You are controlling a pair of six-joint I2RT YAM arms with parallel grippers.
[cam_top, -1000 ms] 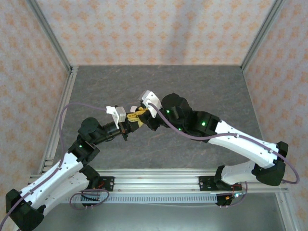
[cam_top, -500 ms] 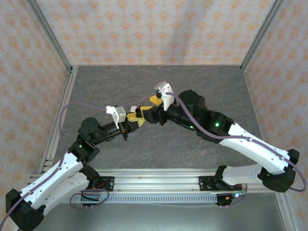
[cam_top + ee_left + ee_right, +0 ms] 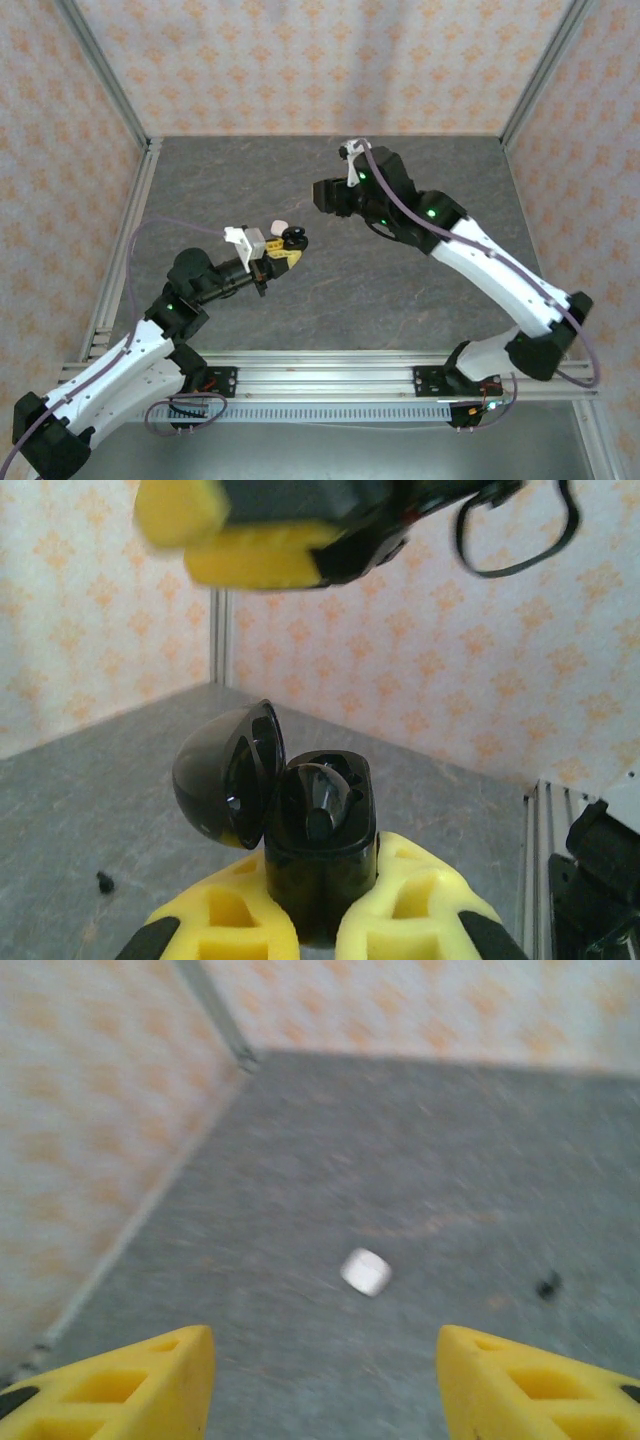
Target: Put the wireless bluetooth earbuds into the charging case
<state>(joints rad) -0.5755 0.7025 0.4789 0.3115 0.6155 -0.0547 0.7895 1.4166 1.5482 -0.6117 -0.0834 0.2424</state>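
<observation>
My left gripper (image 3: 288,246) (image 3: 320,885) is shut on a black charging case (image 3: 318,830) (image 3: 292,238), held upright above the table with its lid (image 3: 225,775) swung open to the left. One black earbud (image 3: 325,795) sits inside the case. A tiny black piece (image 3: 104,881) (image 3: 547,1285), possibly the other black earbud, lies on the table. My right gripper (image 3: 322,193) (image 3: 325,1360) hangs open and empty, up and to the right of the case; its yellow fingers (image 3: 250,540) are above the case in the left wrist view. The white earbuds are out of view.
A small white rounded case (image 3: 365,1271) (image 3: 279,222) lies on the grey table (image 3: 430,290) just behind the left gripper. Patterned walls and metal frame rails (image 3: 110,270) enclose the table on three sides.
My right gripper has pulled off the black case and swung back to the right, now open. The left gripper still holds the case, which now shows its open lid.
</observation>
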